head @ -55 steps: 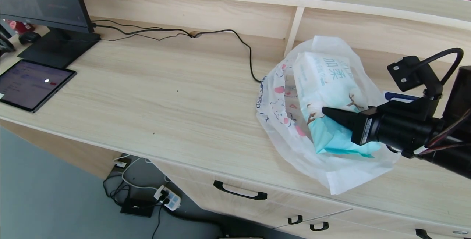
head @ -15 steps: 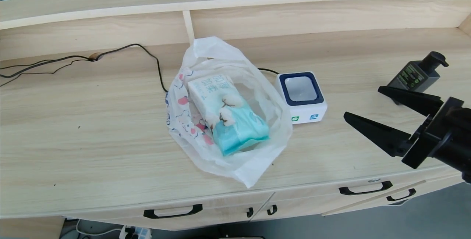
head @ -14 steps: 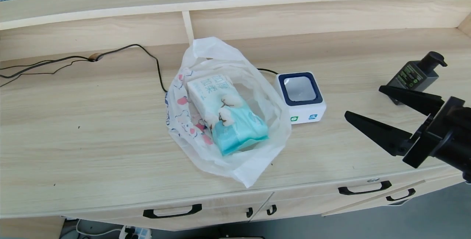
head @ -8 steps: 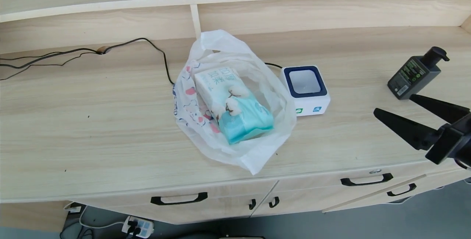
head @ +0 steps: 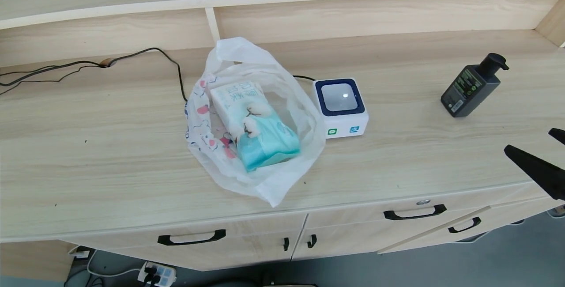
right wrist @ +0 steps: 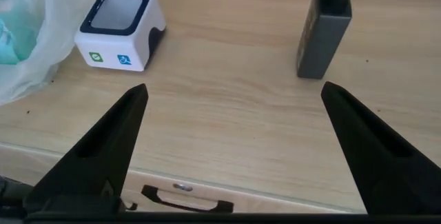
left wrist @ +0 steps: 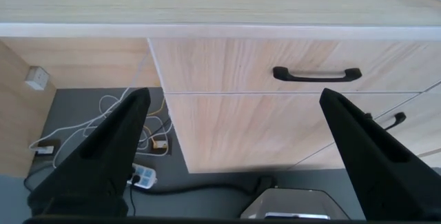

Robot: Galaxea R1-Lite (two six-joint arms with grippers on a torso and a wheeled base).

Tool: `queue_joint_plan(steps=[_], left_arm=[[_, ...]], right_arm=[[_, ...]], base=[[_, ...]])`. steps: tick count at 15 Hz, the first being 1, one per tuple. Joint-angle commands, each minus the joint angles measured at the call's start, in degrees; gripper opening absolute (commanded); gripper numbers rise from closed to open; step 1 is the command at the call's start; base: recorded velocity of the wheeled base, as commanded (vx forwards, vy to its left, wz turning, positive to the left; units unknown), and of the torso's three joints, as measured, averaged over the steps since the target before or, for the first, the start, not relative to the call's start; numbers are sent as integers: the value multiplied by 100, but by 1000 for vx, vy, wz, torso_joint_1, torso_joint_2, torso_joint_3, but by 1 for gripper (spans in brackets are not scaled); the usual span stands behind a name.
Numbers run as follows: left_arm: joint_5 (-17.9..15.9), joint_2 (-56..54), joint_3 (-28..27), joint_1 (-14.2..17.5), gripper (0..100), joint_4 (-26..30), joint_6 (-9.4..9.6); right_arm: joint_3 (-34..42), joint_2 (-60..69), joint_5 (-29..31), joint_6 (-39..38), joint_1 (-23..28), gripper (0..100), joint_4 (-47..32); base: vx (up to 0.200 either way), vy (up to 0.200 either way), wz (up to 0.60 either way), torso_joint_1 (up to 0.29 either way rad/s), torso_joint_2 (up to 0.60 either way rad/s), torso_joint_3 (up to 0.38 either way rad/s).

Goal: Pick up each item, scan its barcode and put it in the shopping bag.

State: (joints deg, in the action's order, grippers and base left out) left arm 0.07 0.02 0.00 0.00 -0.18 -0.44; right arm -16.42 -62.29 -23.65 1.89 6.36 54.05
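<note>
Right tool (right wrist: 234,89) and left tool (left wrist: 234,93) spread apart, empty; shopping bag (head: 230,54) holds tissue pack (head: 254,128).

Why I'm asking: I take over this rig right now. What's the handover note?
Left end effector: open, empty, low in front of the counter's drawers.
Right end effector: open, empty, over the counter's front edge, facing the pump bottle.
Done: the tissue pack lies inside the shopping bag.
Scanner: beside the bag, on the robot's right.
Left: the dark pump bottle stands on the counter right of the scanner; pick it up, scan it, bag it.
</note>
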Motion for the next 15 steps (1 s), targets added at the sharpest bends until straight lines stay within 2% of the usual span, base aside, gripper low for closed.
queue_joint_plan(steps=[1,2,3,5,7,15], left_arm=[[1,-2,0,-9,100,1,-9],[1,-2,0,-9,100,1,0],[1,-2,0,-9,100,1,0],[1,-2,0,-9,100,1,0],[1,-2,0,-9,100,1,-9],[1,-2,0,-9,100,-8,0]], right_arm=[[122,-1030,-78,4,181,100,1090],[122,-1470,-377,-4,172,100,1564],[122,-1690,-571,22,172,100,1696],[-538,-3254,-1221,145,726,100,2769],[-1074,-4159,-1362,110,691,100,3595],[-2313,-4933,-1362,-259,682,100,3595]], base=[[0,-200,0,7,2,-2],[0,0,0,0,0,0],[0,0,0,0,0,0],[0,0,0,0,0,0],[0,0,0,0,0,0],[0,0,0,0,0,0]])
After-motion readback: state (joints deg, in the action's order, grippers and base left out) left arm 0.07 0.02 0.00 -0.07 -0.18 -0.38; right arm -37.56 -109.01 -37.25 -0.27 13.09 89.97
